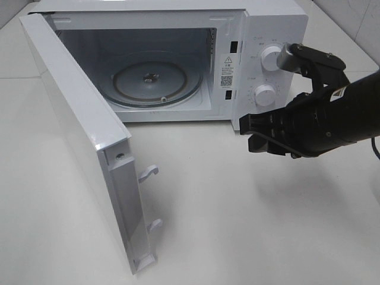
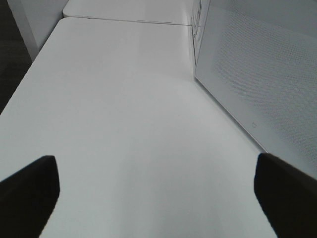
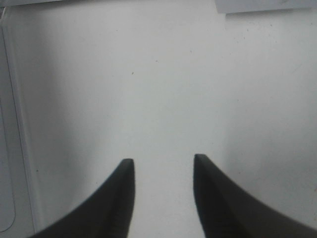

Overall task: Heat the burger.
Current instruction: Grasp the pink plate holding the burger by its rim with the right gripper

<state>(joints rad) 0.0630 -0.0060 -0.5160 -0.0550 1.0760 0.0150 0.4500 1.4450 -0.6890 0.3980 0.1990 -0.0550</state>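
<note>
I cannot find the burger in any view: the microwave (image 1: 267,24) stands with its door (image 1: 71,119) swung wide and only the turntable (image 1: 157,80) showing inside. My left gripper (image 2: 154,159) is outside the high camera's frame. It is spread wide over the table (image 2: 124,114) beside the door and holds nothing, while my right gripper (image 3: 163,161) hovers near the knobs (image 1: 270,57), jaws partly apart, empty and touching nothing.
</note>
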